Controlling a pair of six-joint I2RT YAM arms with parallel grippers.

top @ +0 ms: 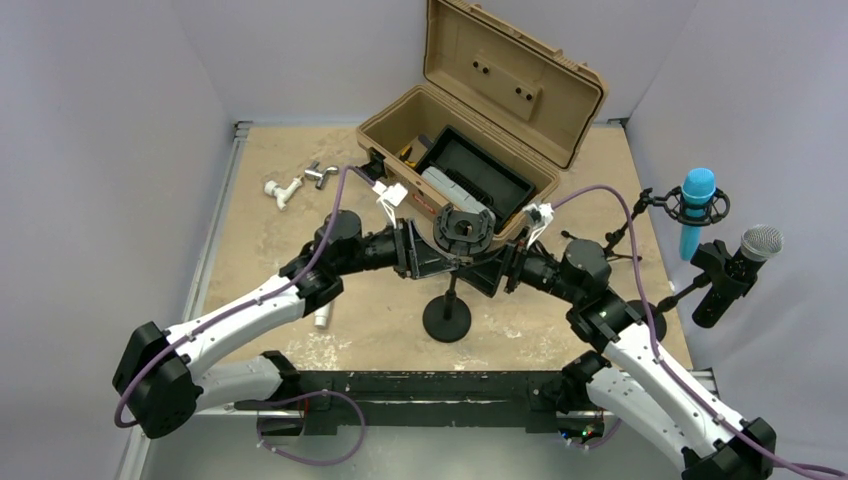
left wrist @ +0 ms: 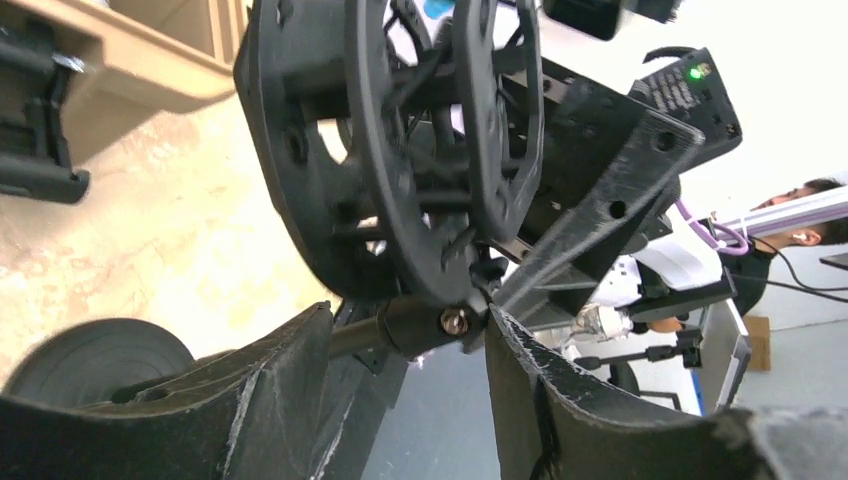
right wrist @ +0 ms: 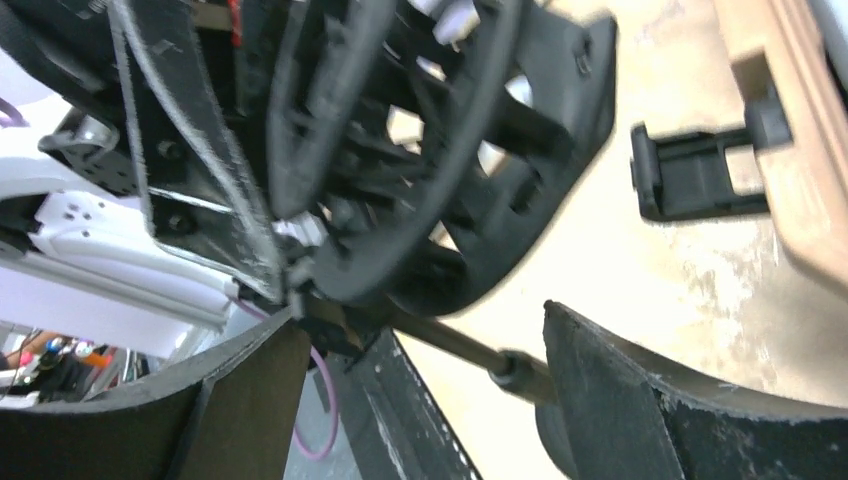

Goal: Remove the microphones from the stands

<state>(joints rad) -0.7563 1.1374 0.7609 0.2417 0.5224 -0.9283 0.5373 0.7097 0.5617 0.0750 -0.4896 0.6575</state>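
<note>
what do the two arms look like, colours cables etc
Both the left arm and right arm have white shells with black joints. A purple cable runs along each. The fingers are black plastic with rough, whitish edges. A small green light glows on the right arm.

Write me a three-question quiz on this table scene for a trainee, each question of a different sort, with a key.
1. True or false: the tan toolbox has its lid open.
2. What colour is the microphone in the ring mount at the far right? A red, B blue, C green.
3. What stands between the left gripper and the right gripper?
Key: 1 true; 2 B; 3 the black mount atop the middle stand.
</note>
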